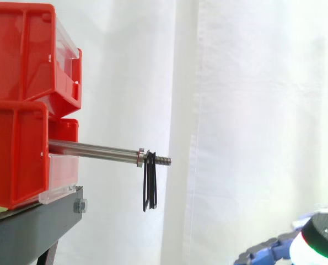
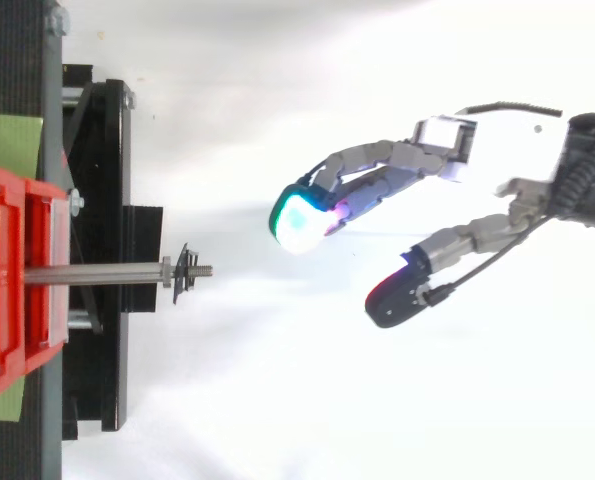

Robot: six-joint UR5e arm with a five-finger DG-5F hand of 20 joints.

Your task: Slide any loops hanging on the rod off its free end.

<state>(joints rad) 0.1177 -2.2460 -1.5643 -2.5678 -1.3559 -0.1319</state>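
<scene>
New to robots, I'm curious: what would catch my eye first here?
The hand, open, with glowing pads, hovers right of the rod, apart from it. Black loops hang near the rod's threaded free end. Red bins stack at the left.

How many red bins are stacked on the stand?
2: an upper red bin sits on a lower red bin, the one the rod sticks out of. Others may be hidden behind them.

Loops (image 1: 150, 187) are hanging near the free end of the rod (image 1: 92, 149) (jutting from bins (image 1: 20, 138) on a stand (image 1: 31, 226)); the hand (image 2: 377, 172) is hovering well beyond it.
</scene>
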